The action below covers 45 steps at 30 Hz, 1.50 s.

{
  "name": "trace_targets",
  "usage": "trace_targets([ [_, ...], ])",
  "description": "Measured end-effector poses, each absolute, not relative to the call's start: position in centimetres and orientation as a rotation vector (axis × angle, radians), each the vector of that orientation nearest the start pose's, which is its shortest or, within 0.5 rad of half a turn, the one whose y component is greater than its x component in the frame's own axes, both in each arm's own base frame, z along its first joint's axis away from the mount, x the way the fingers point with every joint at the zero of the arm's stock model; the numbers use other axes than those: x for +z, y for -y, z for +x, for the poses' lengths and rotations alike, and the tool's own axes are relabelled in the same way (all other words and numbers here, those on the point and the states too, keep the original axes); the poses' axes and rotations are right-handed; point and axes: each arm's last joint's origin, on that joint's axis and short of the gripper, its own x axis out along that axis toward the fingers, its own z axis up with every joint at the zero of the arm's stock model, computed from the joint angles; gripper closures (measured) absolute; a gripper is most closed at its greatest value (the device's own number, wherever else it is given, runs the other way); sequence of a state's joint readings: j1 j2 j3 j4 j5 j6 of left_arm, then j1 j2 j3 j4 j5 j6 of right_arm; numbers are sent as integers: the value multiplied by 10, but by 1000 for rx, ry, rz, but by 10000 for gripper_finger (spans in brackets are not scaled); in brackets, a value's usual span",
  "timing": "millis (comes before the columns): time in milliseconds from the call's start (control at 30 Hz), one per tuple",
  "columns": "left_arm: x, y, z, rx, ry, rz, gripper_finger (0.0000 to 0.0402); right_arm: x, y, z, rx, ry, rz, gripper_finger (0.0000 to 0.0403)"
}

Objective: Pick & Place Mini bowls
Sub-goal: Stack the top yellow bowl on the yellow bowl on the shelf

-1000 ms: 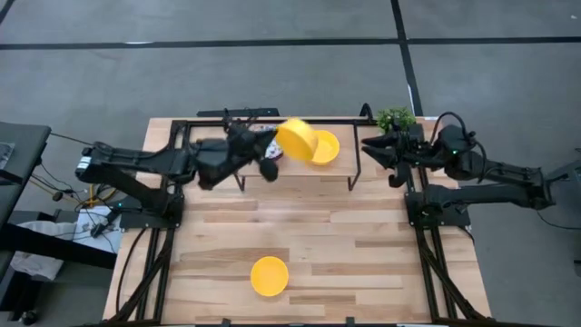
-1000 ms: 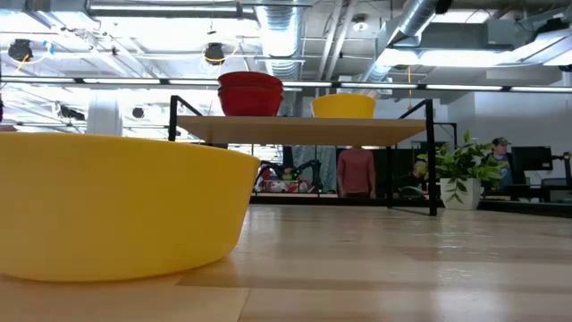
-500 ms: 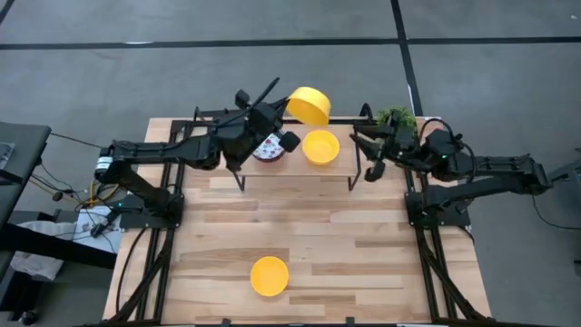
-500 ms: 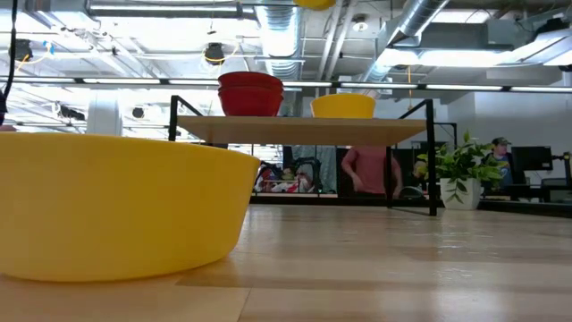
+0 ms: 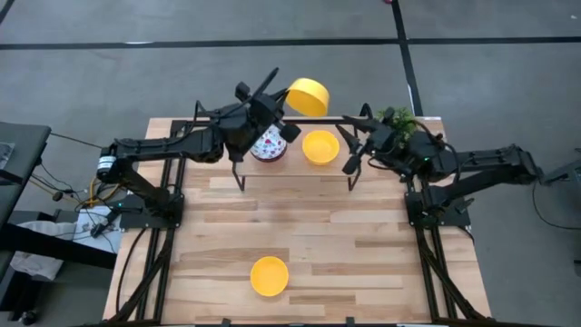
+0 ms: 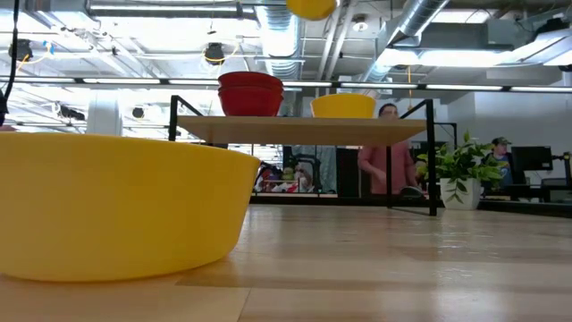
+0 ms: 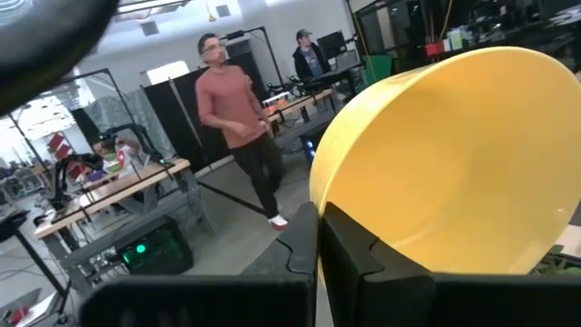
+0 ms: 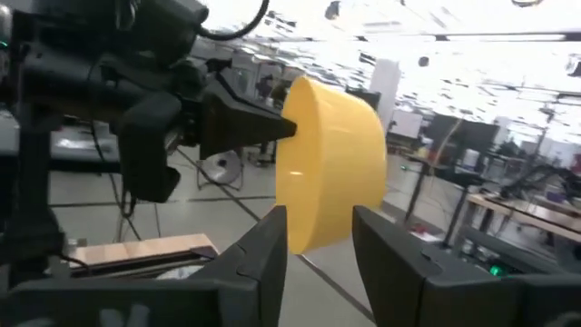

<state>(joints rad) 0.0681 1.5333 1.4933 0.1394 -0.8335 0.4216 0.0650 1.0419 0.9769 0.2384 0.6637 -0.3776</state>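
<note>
My left gripper (image 5: 280, 111) is shut on a plain yellow mini bowl (image 5: 307, 95), held high over the far side of the black-framed shelf (image 5: 290, 168); the low view shows that bowl (image 6: 311, 7) above the shelf. On the shelf board rest stacked red speckled mini bowls (image 5: 270, 143) and another yellow bowl (image 5: 320, 146). A third yellow bowl (image 5: 270, 275) sits on the table near the front edge. My right gripper (image 5: 350, 153) stands open at the shelf's right end, pointing at the held bowl (image 8: 334, 173) without touching it. My left gripper pinches the yellow bowl's rim (image 7: 325, 202) between its two fingers, one on the inside of the wall and one on the outside. The fingers come about level from the table's left. The bowl is lifted clear and tipped on its side.
A small green plant (image 5: 397, 118) stands at the table's far right corner, behind my right arm. The near yellow bowl (image 6: 116, 210) fills the left of the low view. A person (image 6: 384, 170) walks in the room behind the table. Bare wood lies between shelf and front edge.
My left gripper has risen and gone toward the table's far edge and a little right, carrying the yellow bowl well above the shelf's bowls; the bowl has turned a little further onto its side. My right gripper has moved left toward the shelf and rolled.
</note>
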Motion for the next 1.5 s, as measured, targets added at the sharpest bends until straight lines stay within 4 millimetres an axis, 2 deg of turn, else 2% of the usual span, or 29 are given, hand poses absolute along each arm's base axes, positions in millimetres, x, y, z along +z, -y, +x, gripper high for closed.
trace_targets([
  [133, 426, -47, 342, 898, -94, 356, 399, 396, 1, 236, -701, 29, -289, 257],
  [367, 426, -48, 343, 863, -87, 362, 399, 402, -7, 258, -724, 0, -312, 231],
  [567, 426, -48, 343, 852, -86, 363, 399, 404, -10, 270, -823, -40, -320, 222],
  [767, 426, -43, 344, 820, -79, 365, 399, 406, -11, 273, -883, -68, -339, 227],
  [1133, 425, -29, 347, 764, -65, 360, 399, 407, -10, 271, -935, -73, -320, 264],
  [1500, 426, -21, 347, 751, -56, 347, 398, 408, -9, 270, -963, -72, -311, 360],
])
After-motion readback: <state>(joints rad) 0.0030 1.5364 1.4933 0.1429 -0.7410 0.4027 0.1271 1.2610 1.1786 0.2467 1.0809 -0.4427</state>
